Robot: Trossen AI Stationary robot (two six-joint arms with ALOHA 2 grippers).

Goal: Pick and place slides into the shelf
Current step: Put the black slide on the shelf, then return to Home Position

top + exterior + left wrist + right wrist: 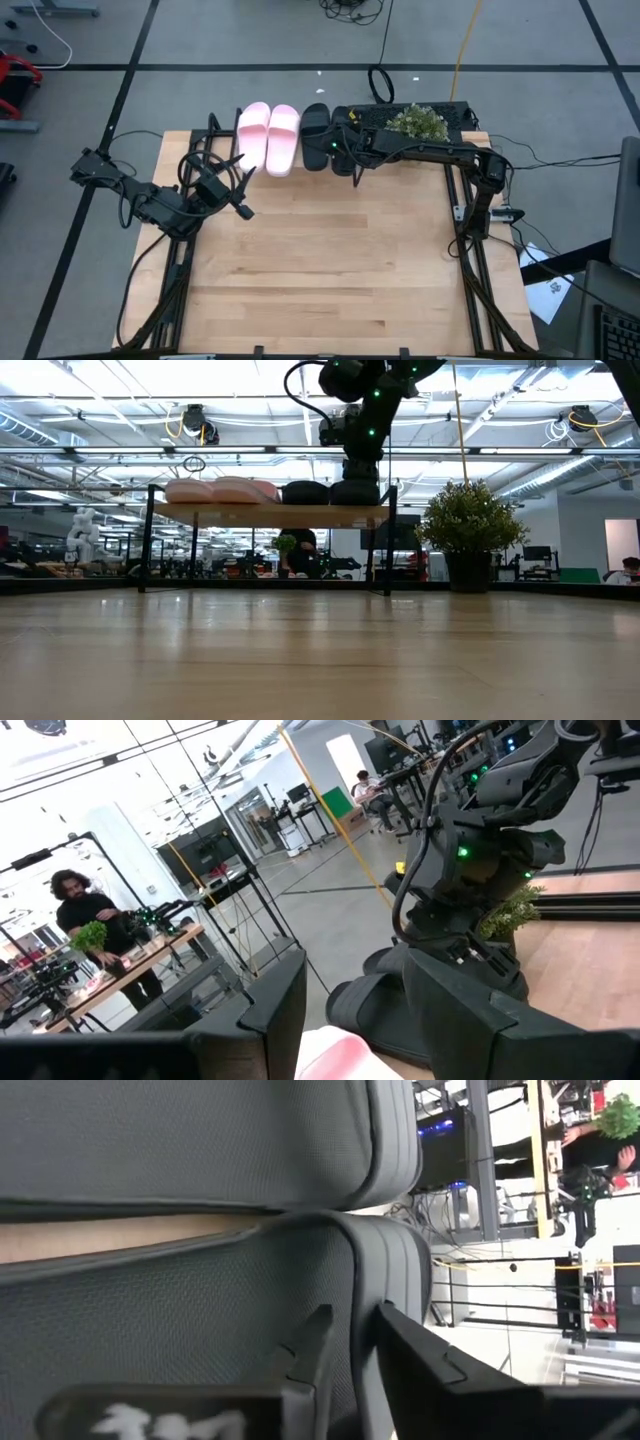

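Bare wooden table (320, 660) fills the foreground of the low view and is the largest item: one table, carrying one shelf at its far edge.

One shelf (265, 515) stands on thin black legs, its light wooden top board raised above the table. On that board lie four slides in a single row: two pale pink slides (267, 137) side by side at the left, then two black slides (330, 137) just beside them at the right. In the low view the pink pair (222, 490) and the black pair (330, 492) rest flat on the board.

One potted plant (470, 535) stands on the table just beside the shelf's right end.

Two arms are present. The right arm reaches across to the shelf, and the right gripper (350, 150) sits at the outermost black slide (200, 1330). In the right wrist view its fingers (310, 1350) lie narrowly parted along that slide's edge; whether they clamp it cannot be determined.

The left gripper (238, 195) hangs above the table near the shelf's left end, holding nothing, fingers (265, 1010) spread apart.

One person (95, 920) stands at a bench in the room beyond.
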